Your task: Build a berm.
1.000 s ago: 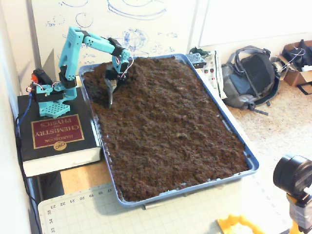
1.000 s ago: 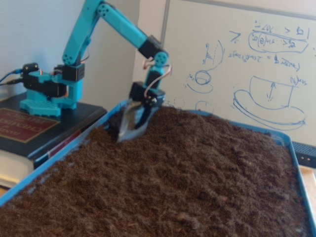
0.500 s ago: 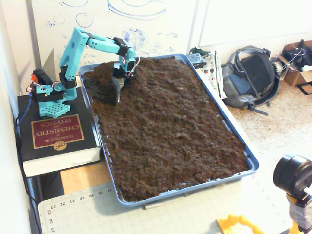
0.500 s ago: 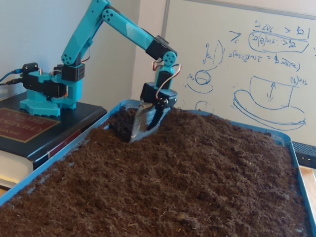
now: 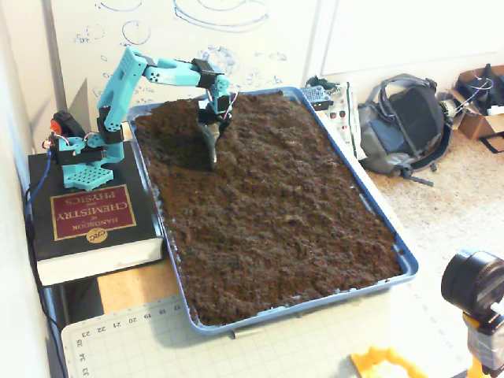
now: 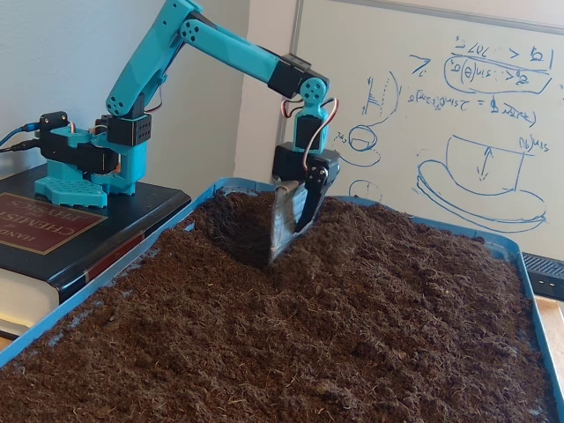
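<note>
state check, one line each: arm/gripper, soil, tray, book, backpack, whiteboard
gripper: pointing down, blade-like tip dug into the soil; open or shut, cannot tell
soil: loose, lumpy, fills the tray; a darker hollow beside the tip, no clear berm yet
tray: flat on the table, full
book: closed, lying flat, arm base standing on it
backpack: on the floor, slumped beside the tray
whiteboard: covered in blue sketches
</note>
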`<act>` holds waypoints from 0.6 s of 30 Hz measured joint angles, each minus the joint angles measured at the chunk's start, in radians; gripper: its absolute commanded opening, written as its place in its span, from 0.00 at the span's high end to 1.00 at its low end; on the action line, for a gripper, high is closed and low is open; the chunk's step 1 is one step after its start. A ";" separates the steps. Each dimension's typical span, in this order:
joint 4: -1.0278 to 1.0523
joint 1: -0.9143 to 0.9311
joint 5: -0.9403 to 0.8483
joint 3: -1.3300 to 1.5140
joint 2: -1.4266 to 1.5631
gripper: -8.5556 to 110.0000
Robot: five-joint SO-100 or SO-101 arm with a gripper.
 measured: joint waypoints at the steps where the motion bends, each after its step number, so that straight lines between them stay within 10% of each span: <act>1: 0.000 0.003 -0.009 -0.002 0.003 0.92; 18: 0.071 0.029 -0.107 0.011 0.380 0.92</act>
